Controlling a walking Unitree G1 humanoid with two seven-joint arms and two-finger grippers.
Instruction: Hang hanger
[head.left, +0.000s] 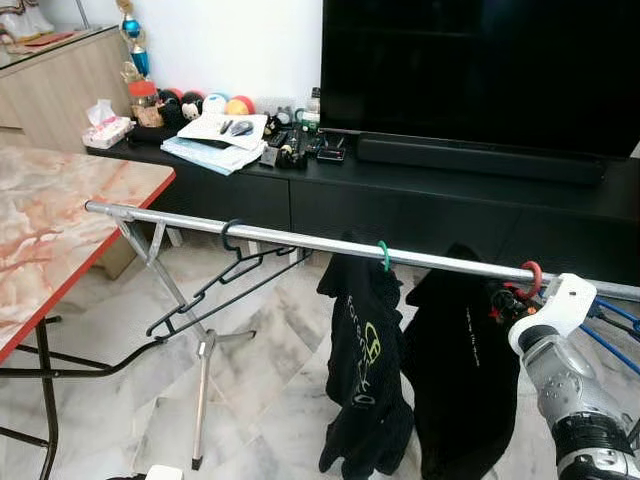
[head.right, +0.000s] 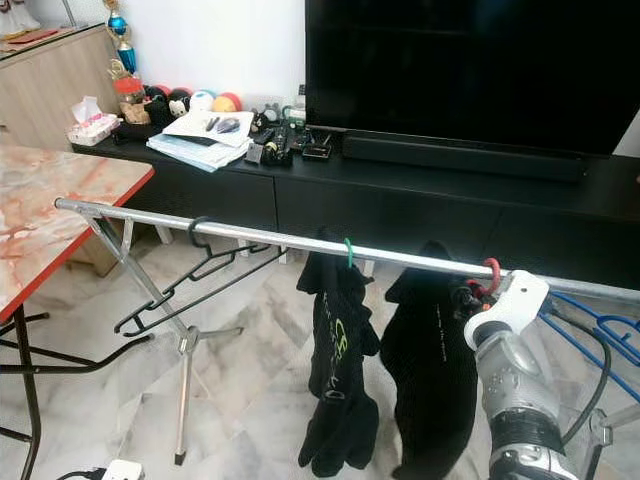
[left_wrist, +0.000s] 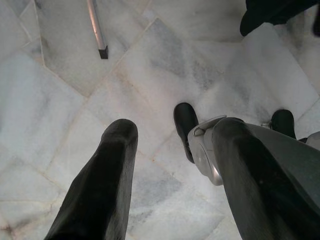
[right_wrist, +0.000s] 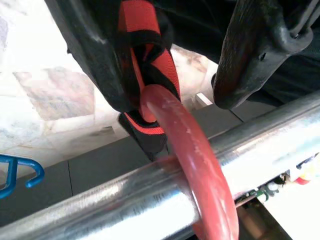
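Observation:
A silver drying rail (head.left: 300, 242) runs across the room at chest height. A red hanger hook (head.left: 531, 278) sits over it near the right end, carrying a black garment (head.left: 460, 370). My right gripper (head.left: 500, 298) is right at that hook. In the right wrist view the red hook (right_wrist: 200, 165) curves over the rail (right_wrist: 125, 200), and my fingers (right_wrist: 95, 50) stand apart around it, open. A green-hooked hanger (head.left: 383, 255) holds another black garment (head.left: 365, 370). An empty black hanger (head.left: 215, 285) hangs further left. My left gripper (left_wrist: 175, 127) hangs open over the marble floor.
A marble-topped table with a red edge (head.left: 60, 220) stands at the left. The black TV console (head.left: 450, 190) and TV (head.left: 480, 70) lie behind the rail. Blue hangers (head.left: 615, 330) sit at the far right. The rack's leg (head.left: 203, 400) stands on the floor.

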